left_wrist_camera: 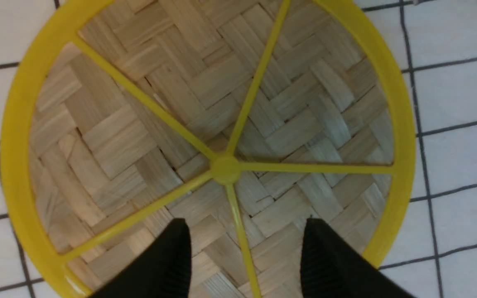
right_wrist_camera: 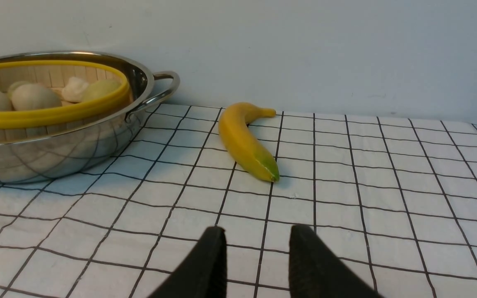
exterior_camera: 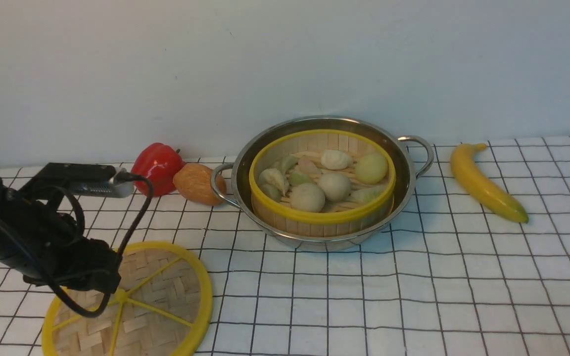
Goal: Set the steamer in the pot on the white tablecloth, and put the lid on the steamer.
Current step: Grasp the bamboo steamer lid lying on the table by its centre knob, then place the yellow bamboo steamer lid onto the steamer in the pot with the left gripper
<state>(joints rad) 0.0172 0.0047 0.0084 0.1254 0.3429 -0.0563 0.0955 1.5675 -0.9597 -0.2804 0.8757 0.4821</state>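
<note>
The steamer (exterior_camera: 314, 215), a bamboo basket with yellow rims and pale dumplings and buns inside, sits in the shiny steel pot (exterior_camera: 404, 170) at the middle of the white tablecloth (exterior_camera: 413, 296). The lid (exterior_camera: 166, 296), a woven disc with a yellow rim and spokes, lies flat at the front left. My left gripper (left_wrist_camera: 245, 225) hangs open just above the lid (left_wrist_camera: 147, 103), its black fingers apart on either side of one spoke. My right gripper (right_wrist_camera: 258, 231) is open over bare cloth, right of the pot (right_wrist_camera: 56, 153); it is out of the front view.
A banana (exterior_camera: 483, 183) lies right of the pot, ahead of my right gripper. A red pepper (exterior_camera: 159, 165) and a brown rounded fruit (exterior_camera: 197, 184) sit by the pot's left handle. A pale wall closes off the back of the table.
</note>
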